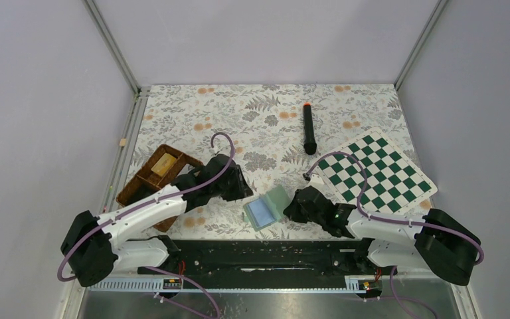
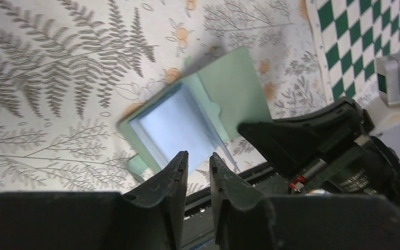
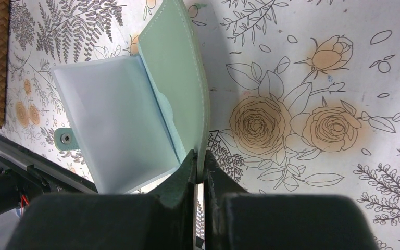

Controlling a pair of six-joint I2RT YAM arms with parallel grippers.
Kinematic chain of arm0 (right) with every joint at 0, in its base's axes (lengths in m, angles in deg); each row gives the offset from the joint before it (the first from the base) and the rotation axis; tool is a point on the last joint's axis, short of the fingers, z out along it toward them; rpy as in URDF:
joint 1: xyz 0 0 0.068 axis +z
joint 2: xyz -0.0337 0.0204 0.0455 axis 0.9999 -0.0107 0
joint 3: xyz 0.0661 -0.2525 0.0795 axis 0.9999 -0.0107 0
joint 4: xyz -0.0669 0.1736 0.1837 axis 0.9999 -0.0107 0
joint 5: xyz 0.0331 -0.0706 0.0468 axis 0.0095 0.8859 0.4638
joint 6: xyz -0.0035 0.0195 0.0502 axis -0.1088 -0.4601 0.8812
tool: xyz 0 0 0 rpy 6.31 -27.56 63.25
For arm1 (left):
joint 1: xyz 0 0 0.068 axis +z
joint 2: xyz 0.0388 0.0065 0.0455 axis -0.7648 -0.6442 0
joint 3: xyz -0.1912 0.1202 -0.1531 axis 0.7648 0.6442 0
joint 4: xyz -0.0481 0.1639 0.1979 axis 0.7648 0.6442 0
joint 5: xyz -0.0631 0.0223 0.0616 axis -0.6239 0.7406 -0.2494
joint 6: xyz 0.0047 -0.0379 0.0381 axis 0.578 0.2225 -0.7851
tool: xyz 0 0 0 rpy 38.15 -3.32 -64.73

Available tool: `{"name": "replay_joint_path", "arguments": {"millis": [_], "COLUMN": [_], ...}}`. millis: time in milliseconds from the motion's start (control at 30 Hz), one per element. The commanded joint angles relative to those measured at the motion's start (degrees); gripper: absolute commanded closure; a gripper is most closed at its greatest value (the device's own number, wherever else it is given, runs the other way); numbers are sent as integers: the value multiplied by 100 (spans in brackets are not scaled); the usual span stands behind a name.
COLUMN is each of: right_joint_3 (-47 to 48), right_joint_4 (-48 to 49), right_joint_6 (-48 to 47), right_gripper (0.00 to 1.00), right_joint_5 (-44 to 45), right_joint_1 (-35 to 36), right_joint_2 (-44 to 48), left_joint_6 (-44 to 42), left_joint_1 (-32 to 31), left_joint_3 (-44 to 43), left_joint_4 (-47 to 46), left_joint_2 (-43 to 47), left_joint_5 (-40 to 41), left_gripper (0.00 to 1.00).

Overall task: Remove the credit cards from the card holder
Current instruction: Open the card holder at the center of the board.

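Right gripper [image 3: 199,162] tight on card holder [image 3: 173,67] edge, unclear from above.

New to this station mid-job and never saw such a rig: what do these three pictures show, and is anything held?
These are two robot arms bolted at the table's near edge. The wide picture is from a fixed camera above and behind them; the other two are from a camera on each wrist. On the flowered cloth lie a wicker tray holding a tan block, a black marker, a chessboard and the open green card holder. The right claw is pinched shut on the edge of its green panel. The left claw is slightly open and holds nothing. No credit cards show.
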Motion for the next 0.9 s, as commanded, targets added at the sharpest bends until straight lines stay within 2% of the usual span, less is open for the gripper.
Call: {"name": "replay_joint_path", "arguments": {"millis": [0,200,267,333,367,600,867], "right_joint_3": [-35,-20,13,228,330,983,1104], "right_joint_4": [34,54,-58,-618,-932,-1709,-1614], "right_joint_6": [73,113,32,-208,-355,-992,-1053], "right_gripper": [97,95,83,68,66,71,71], "right_joint_5": [5,-70,40,352,467,198,-253], "right_joint_1": [-19,-23,-20,-12,-12,-12,-12], "right_joint_2": [64,0,18,146,268,792,997], "left_joint_6": [212,388,356,319,314,306,128], "left_joint_1": [5,2,-4,-4,-4,-21,-75], "left_joint_3": [120,688,768,843,898,774,141], "left_joint_4": [-639,-1092,-1123,-1280,-1400,-1823,-2064], "left_joint_2": [-133,-518,-630,-722,-758,-949,-1676], "left_joint_5": [-646,-680,-614,-639,-729,-1019,-1332], "left_gripper": [81,87,88,88,89,89,88]}}
